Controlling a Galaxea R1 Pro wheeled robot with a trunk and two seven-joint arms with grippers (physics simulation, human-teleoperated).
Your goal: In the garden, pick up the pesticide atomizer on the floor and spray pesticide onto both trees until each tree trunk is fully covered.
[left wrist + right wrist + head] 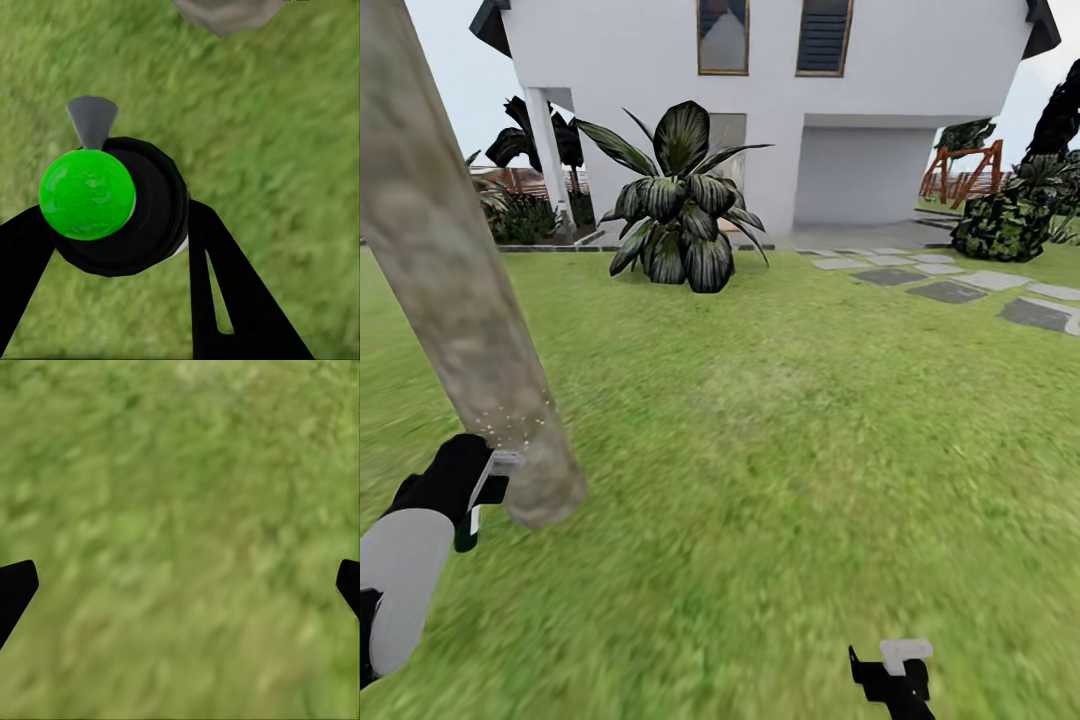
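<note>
Pickup done: left gripper closed around the spray bottle, held low right beside the tree trunk, nozzle toward it. Faint specks on the bark near the nozzle, prob. spray, hard to tell w/ the blur. Coverage looks just started; 2nd tree left to do. Right gripper wide open, empty, over grass. Trunk top cut off by frame edge; bottle mostly hidden in head view.

A tree trunk is seen leaning at the left foreground, on the lawn. A palm is set behind, before the house; stepping stones are laid at right.
</note>
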